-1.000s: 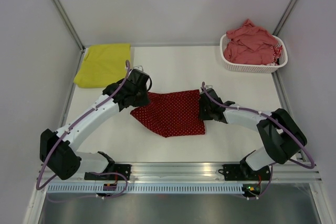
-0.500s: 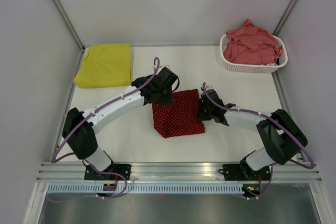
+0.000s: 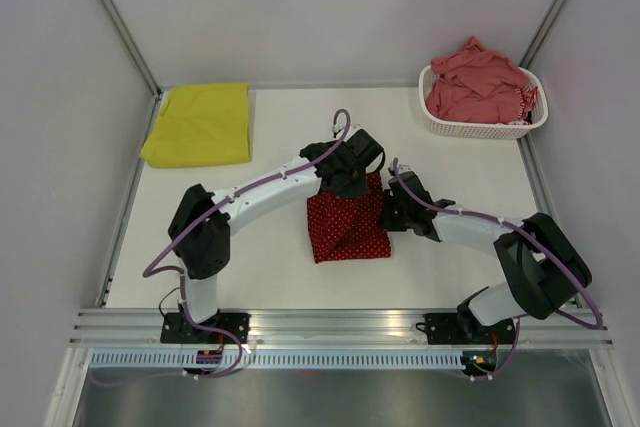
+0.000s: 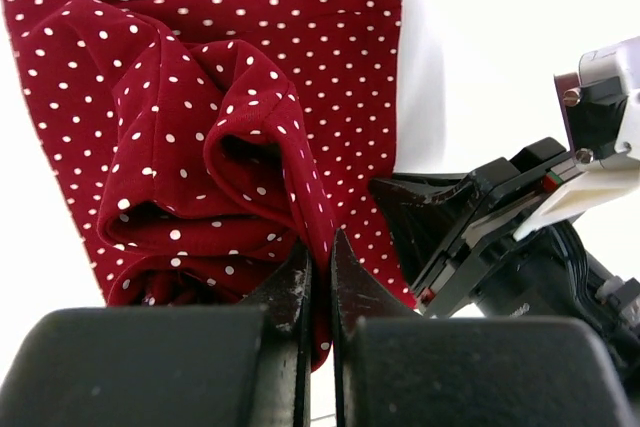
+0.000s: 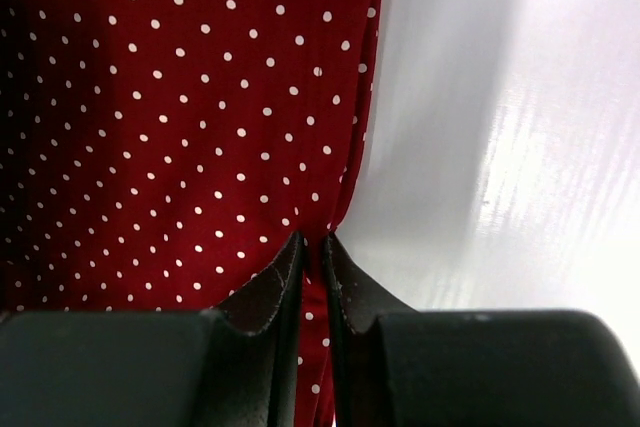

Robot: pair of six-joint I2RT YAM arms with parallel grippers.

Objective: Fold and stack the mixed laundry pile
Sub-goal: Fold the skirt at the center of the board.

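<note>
The dark red white-dotted cloth point(image 3: 345, 229), one piece, lies partly folded, roughly square, with a fold lifted, near the middle of the table point(image 3: 270, 267), held between two arms. The left gripper point(image 4: 320, 247) pinches a bunched fold at the cloth's far edge, its jaws nearly together. The right gripper point(image 5: 312, 242), just beside it, nips the cloth's right edge with jaws equally narrow. Farther back, one yellow-green garment point(image 3: 198, 124) lies folded flat in the far left corner. In the far right corner, one white perforated basket point(image 3: 480, 129) holds a heap of salmon-pink garments point(image 3: 478, 82). The tabletop is white and glossy, enclosed by plain grey walls point(image 3: 330, 7).
</note>
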